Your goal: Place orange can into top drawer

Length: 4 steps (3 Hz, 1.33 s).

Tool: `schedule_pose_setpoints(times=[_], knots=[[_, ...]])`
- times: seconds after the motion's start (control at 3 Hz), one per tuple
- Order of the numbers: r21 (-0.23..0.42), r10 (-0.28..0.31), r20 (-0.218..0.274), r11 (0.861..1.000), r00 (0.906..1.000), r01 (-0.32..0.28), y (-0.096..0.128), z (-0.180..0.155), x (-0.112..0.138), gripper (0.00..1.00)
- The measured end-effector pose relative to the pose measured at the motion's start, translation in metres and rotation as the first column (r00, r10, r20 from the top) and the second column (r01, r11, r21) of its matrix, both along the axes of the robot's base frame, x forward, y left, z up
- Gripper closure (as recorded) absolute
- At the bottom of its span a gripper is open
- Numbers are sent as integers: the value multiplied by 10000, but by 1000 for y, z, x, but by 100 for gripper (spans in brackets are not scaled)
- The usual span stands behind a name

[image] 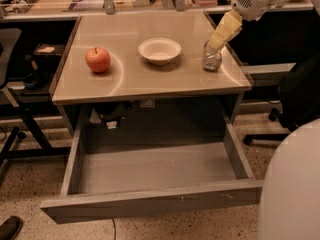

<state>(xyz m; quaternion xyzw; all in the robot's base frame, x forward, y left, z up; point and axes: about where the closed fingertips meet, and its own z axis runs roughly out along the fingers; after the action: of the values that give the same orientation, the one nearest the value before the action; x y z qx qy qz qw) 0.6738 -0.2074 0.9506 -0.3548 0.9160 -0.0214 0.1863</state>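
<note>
The small silver-ended orange can point(212, 59) with a mottled orange-tan label stands upright near the right edge of the beige flat-topped counter point(150, 80). The pale yellow gripper point(216, 43), on a white arm reaching in from the upper right, slants down to the can's top and meets it; I cannot tell whether it is apart or clamped on the can. To the can's left sit a shallow white bowl point(159, 50) and, further left, a round red apple point(98, 59). Below the counter the wide grey top drawer point(150, 203) is pulled fully open.
</note>
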Motion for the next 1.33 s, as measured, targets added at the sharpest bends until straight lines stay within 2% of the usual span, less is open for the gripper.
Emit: schedule_pose_setpoints(times=[0.33, 0.67, 1.0, 1.33], knots=[[196, -841, -90, 9962, 9964, 843, -3, -8, 21, 0], [138, -1477, -144, 9889, 9889, 1479, -4, -14, 39, 0], [51, -1917, -100, 9814, 9814, 1918, -3, -24, 60, 0], [91, -1884, -32, 9821, 9821, 1884, -1, -26, 64, 0]])
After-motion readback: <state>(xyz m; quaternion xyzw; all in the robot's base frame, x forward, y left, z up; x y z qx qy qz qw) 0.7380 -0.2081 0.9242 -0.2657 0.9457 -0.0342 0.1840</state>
